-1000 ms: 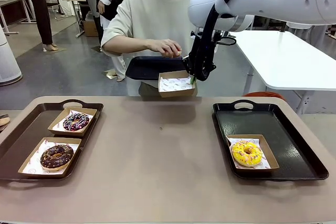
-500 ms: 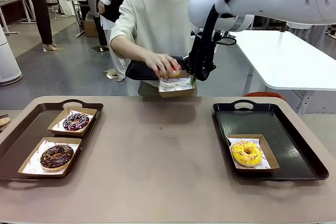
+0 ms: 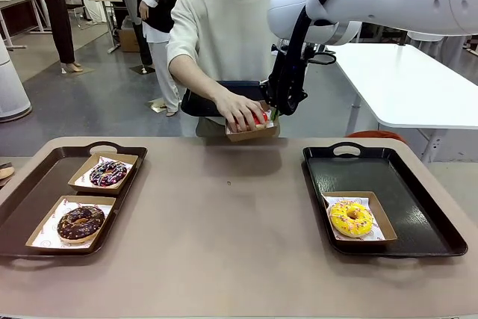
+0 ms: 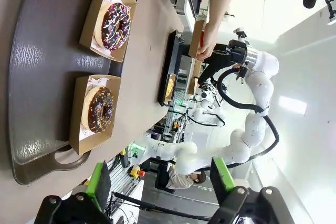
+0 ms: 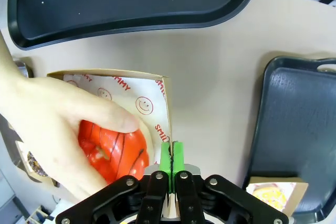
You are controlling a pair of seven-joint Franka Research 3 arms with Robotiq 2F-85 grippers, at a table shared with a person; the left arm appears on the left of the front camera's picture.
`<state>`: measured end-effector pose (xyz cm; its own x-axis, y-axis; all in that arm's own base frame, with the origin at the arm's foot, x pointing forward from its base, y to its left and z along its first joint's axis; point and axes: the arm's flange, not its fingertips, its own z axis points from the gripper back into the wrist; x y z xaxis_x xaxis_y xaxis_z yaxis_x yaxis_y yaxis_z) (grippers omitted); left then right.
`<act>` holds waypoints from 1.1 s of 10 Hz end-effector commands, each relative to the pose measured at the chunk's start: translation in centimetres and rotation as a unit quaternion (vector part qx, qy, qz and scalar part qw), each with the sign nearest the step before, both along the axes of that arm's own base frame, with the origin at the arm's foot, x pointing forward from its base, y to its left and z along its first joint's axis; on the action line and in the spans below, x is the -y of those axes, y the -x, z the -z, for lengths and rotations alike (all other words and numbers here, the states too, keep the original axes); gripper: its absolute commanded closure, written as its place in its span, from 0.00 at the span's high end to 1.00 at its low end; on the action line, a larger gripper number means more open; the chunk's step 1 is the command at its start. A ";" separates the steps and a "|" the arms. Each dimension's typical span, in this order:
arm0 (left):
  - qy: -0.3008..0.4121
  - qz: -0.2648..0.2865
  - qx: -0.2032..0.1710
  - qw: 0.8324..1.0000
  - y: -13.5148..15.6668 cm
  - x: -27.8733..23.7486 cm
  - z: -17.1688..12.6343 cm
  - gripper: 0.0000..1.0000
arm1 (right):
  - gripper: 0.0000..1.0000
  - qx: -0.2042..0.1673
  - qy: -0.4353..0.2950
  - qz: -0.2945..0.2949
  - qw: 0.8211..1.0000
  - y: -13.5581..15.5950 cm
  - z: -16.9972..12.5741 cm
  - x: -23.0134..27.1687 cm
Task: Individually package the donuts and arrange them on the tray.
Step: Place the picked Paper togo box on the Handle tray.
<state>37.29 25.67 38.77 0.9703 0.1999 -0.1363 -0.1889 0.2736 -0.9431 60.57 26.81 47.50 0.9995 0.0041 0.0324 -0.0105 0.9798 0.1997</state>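
My right gripper (image 3: 274, 114) is shut on the side wall of a paper-lined cardboard box (image 3: 252, 134), held in the air over the far part of the table. In the right wrist view the gripper (image 5: 171, 151) pinches the box wall (image 5: 166, 103). A person's hand (image 5: 47, 124) is setting the glossy red donut (image 5: 113, 150) into that box. The yellow donut (image 3: 351, 218) sits boxed on the right tray (image 3: 418, 218). On the left tray (image 3: 30, 199) lie the boxed multicolour-sprinkled donut (image 3: 108, 173) and the chocolate donut (image 3: 81, 223). My left gripper (image 4: 160, 179) is open off to the side of that tray, with nothing between its fingers.
The person's other hand holds a black tray (image 3: 213, 96) behind the box. The table's middle (image 3: 224, 214) is bare between the two trays. The right tray has free room behind the yellow donut's box.
The person's hand has come down from the black tray with the red donut into the box that my right gripper holds. Neither arm has moved.
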 end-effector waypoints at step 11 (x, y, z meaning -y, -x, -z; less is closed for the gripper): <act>-0.001 -0.001 0.001 1.000 0.0 0.0 -0.1 1.00 | 0.01 -0.004 0.015 -0.031 0.999 0.8 -1.2 1.8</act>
<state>37.30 25.67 38.76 0.9703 0.1999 -0.1364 -0.1889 0.2736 -0.9431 60.35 26.35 47.81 0.9992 0.0308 0.0241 -0.0348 0.9819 0.1860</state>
